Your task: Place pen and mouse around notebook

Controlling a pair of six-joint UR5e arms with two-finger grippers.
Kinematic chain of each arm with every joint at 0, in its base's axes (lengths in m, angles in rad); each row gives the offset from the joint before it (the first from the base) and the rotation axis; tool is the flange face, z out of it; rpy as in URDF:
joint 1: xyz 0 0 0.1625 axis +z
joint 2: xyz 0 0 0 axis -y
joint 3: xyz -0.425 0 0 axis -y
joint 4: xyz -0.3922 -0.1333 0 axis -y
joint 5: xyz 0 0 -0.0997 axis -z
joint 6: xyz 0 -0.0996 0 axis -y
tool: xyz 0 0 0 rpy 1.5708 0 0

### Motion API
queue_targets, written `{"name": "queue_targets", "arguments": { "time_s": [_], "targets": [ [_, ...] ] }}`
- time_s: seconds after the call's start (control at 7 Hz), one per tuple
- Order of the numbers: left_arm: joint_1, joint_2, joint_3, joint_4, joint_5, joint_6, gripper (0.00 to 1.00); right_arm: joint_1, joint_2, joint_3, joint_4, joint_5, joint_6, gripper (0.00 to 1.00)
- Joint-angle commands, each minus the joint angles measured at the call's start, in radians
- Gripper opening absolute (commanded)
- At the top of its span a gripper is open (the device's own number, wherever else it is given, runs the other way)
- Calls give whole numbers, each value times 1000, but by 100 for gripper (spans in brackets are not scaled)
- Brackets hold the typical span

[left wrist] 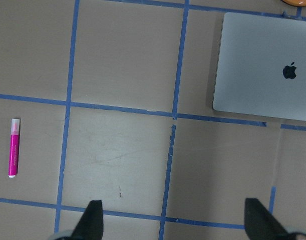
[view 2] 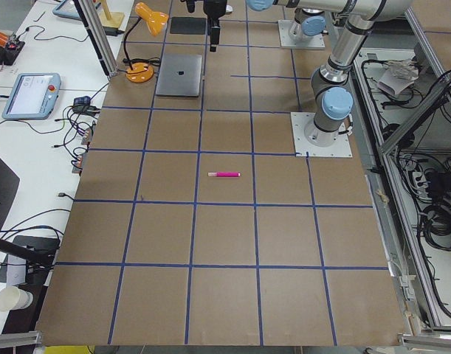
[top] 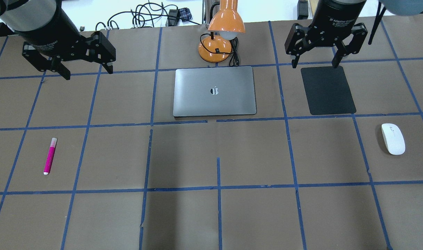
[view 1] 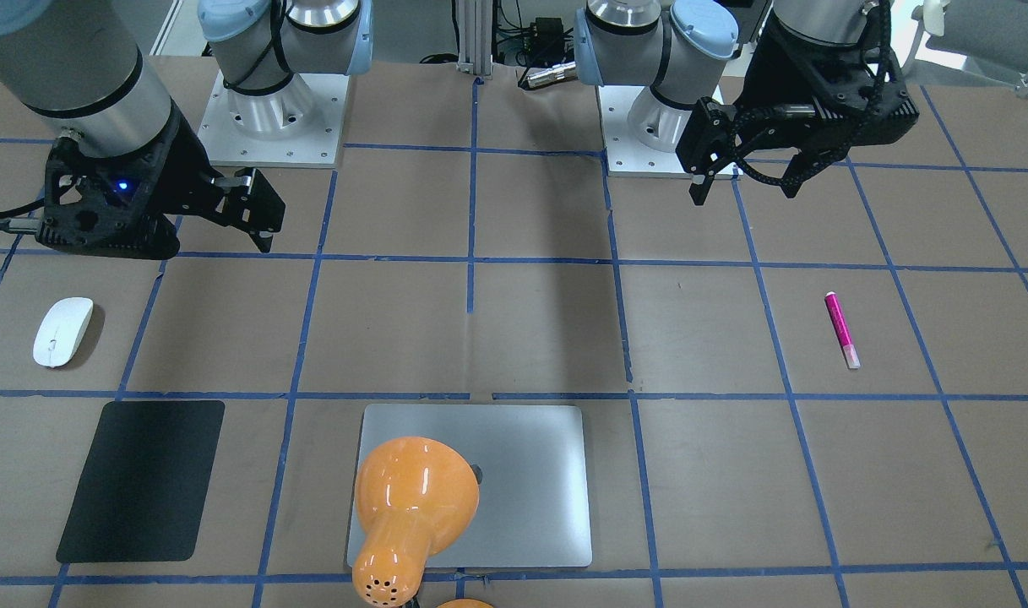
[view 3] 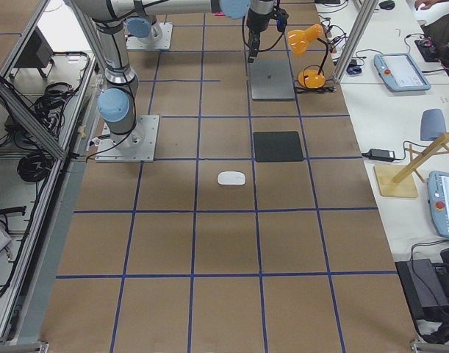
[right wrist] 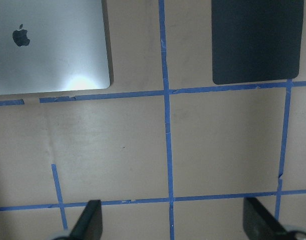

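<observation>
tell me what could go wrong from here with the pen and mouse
The pen is slim and lies flat, so a grasp could roll it or miss. The mouse is smooth and low and might slip out. The lamp stands close by the notebook, so placing things on that side could knock it.

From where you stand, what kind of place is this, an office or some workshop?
Most likely a robotics lab: two robot arms bolted to a table gridded with blue tape, and control pendants on a side bench.
</observation>
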Motion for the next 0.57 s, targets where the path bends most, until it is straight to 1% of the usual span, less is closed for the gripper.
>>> {"name": "queue_targets", "arguments": {
  "time_s": [0.0, 0.14, 0.29, 0.43],
  "targets": [
    [0, 2, 0, 1, 0, 0, 100, -2, 3, 1, 2, -1, -14, 100],
    [0, 0, 0, 1, 0, 0, 100, 3, 8, 4, 1, 4, -17, 100],
    [0, -1, -2, 1, 0, 0, 100, -2, 12, 1, -77, 80, -17, 100],
    [6, -3, -2, 1, 2, 18, 100, 0, 12, 8, -84, 93, -17, 100]
  ]
}}
